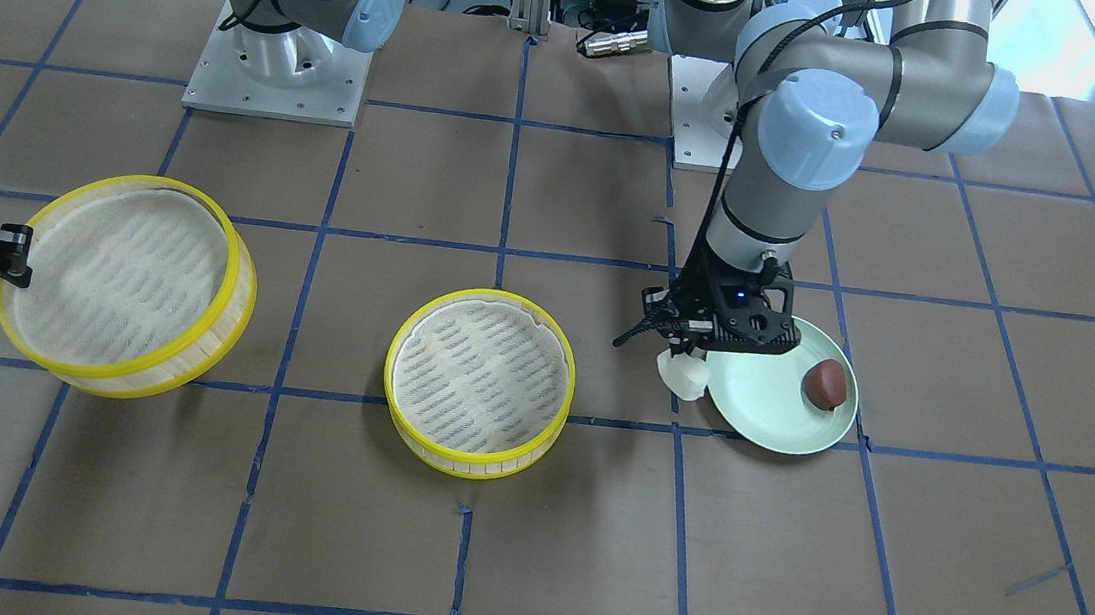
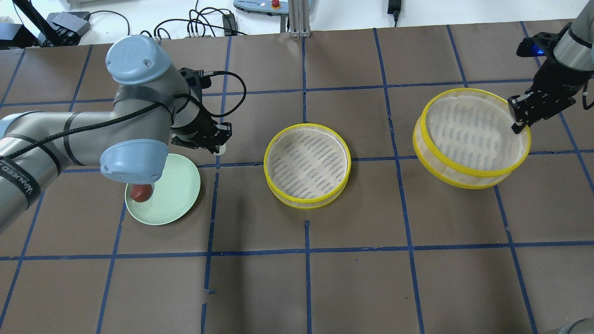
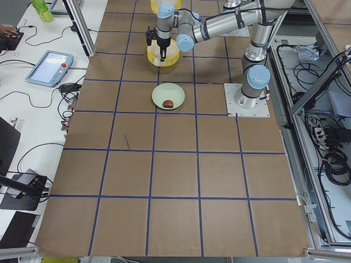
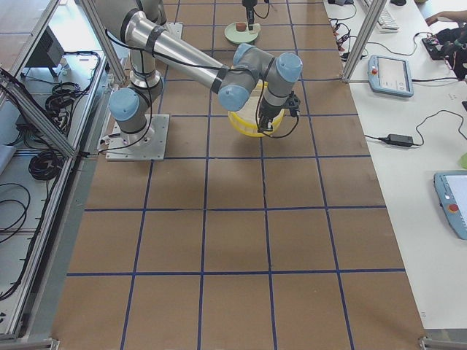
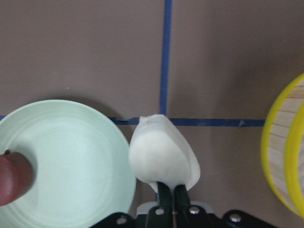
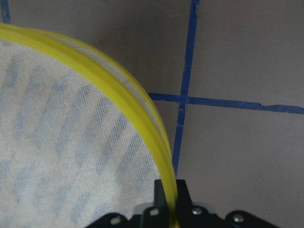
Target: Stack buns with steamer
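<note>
My left gripper (image 1: 686,359) is shut on the white bun (image 1: 685,375) and holds it just past the rim of the pale green plate (image 1: 768,414), on the side toward the middle steamer. The wrist view shows the bun (image 5: 164,159) pinched at its base. The reddish-brown bun (image 1: 826,385) lies on the plate. My right gripper (image 2: 517,124) is shut on the yellow rim of a steamer tray (image 2: 471,137) and holds it tilted above the table. A second steamer tray (image 2: 307,165) sits flat at the table's middle.
Brown paper with blue tape lines covers the table (image 2: 306,278). The arm bases (image 1: 279,71) stand at the robot's edge. Cables and a control box (image 2: 274,4) lie beyond the far edge.
</note>
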You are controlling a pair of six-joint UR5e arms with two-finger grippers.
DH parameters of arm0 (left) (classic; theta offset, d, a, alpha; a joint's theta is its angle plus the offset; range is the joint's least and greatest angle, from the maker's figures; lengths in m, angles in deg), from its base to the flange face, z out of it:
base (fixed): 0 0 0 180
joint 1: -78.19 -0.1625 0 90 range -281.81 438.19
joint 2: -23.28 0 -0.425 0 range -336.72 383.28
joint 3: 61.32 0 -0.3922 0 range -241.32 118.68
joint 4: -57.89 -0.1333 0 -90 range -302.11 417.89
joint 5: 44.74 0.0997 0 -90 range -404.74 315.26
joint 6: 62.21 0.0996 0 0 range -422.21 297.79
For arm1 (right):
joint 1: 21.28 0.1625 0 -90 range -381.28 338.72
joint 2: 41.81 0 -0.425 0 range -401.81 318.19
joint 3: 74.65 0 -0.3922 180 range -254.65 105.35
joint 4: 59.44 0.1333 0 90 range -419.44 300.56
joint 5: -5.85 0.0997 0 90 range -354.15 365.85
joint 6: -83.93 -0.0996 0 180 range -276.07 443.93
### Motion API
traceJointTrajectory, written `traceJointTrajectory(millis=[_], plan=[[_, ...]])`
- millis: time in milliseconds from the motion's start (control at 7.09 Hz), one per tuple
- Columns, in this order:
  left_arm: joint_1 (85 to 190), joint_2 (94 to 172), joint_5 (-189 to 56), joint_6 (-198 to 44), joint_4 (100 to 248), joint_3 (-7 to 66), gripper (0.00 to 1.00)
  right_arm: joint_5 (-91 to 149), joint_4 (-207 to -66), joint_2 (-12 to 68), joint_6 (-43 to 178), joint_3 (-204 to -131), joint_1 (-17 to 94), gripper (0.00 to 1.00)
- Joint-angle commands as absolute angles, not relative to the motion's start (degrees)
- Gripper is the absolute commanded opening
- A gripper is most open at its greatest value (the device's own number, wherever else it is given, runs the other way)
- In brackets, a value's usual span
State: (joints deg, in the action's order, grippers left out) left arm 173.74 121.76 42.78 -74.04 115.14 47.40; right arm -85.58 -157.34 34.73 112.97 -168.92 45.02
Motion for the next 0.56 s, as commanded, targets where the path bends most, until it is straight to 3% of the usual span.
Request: traceJointTrajectory(millis=[0,282,423], plan=[[181.7,126.8,41.4,-86.1,108.7,46.4,0.02,-85.6,-157.5,34.7,112.9,-169.4,45.2,0.08],[187.0,132.5,40.1,-94.7,101.0,46.4,0.02,-85.6,-157.5,34.5,112.8,-169.4,45.2,0.08],[187.3,132.8,40.0,-96.2,101.0,46.4,0.17,-85.6,-157.5,34.5,112.8,-169.4,45.4,0.08]])
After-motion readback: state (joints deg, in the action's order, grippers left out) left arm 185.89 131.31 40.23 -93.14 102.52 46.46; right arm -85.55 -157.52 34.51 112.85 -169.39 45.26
